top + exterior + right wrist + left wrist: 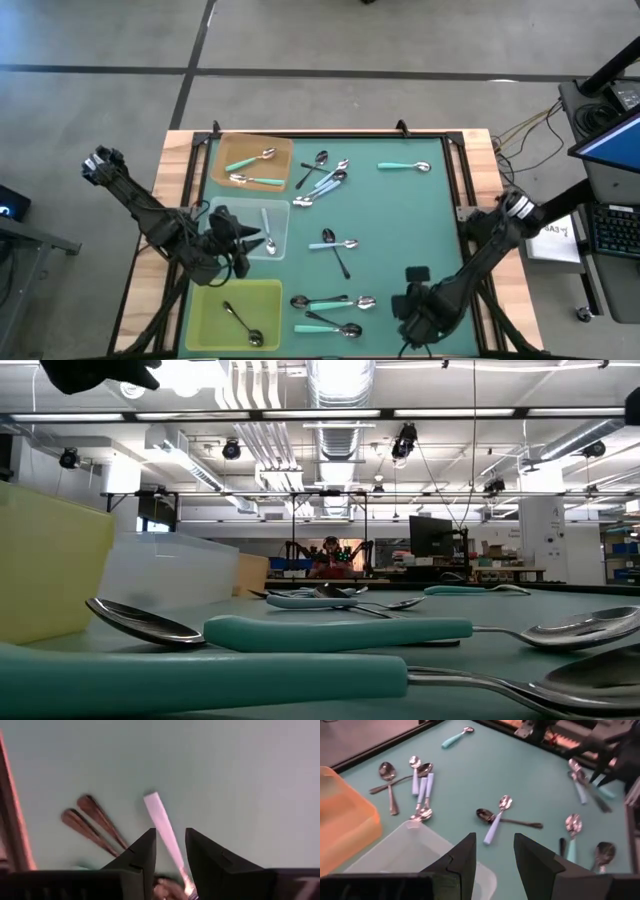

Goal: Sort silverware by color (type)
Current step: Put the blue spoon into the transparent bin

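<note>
Several spoons lie flat on the green mat point(400, 220): a cluster point(325, 178), a mint one point(403, 166), a crossed pair point(335, 247) and a near group point(330, 312). Two mint spoons point(250, 170) lie in the orange tray point(283, 148). A pale blue spoon point(268, 233) is in the clear tray point(222, 208). The yellow-green tray point(270, 292) holds a black spoon point(240, 322). My left gripper point(495, 865) point(258, 242) hovers open over the clear tray. My right gripper point(171, 851) point(405, 300), low by the near group, is part open above a pale-handled spoon point(165, 827). My right gripper has the pale-handled spoon lengthwise below its two fingers, coming at it from above. The handle point(159, 815) sticks out forward past the fingertips, on the mat. The shiny bowl end lies farther back, mostly hidden by the fingers.
Two dark handles point(92, 822) lie on the mat just beyond my right gripper, near the table's wooden edge point(10, 820). The three trays stand in a column along the table's left side. Open mat shows at the table's right half point(420, 230).
</note>
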`<action>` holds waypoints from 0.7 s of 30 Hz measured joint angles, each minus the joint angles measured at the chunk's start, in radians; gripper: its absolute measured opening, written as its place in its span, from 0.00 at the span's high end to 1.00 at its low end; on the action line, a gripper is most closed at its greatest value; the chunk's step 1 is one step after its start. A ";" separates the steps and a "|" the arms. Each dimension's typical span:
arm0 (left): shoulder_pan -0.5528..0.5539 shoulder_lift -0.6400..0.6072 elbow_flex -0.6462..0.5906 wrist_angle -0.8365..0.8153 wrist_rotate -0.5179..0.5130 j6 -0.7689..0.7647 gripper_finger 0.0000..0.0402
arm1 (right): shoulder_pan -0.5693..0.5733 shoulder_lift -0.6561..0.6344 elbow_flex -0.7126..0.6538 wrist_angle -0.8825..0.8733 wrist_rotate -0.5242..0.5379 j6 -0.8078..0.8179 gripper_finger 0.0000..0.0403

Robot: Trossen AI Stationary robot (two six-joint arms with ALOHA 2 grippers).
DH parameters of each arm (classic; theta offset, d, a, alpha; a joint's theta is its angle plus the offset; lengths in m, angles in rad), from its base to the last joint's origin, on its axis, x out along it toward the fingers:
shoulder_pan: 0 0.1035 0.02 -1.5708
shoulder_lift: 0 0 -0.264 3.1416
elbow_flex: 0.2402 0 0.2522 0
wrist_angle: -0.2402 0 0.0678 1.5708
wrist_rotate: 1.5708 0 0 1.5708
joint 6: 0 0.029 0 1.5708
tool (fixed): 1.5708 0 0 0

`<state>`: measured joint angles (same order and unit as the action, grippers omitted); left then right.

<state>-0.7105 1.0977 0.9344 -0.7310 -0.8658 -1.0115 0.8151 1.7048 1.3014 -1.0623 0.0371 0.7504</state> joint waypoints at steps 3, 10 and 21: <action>0.000 0.000 0.000 0.050 -0.012 -0.002 0.72 | 0.000 0.042 0.000 0.001 0.001 -0.096 0.74; 0.000 0.000 0.000 0.166 -0.091 -0.002 0.72 | 0.003 0.117 0.000 0.003 -0.008 -0.170 0.69; 0.000 0.000 0.000 0.207 -0.134 -0.001 0.72 | 0.036 0.178 -0.019 0.053 -0.011 -0.177 0.71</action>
<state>-0.7105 1.0977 0.9344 -0.5241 -0.9998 -1.0121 0.8507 1.8823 1.2826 -1.0095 0.0258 0.5739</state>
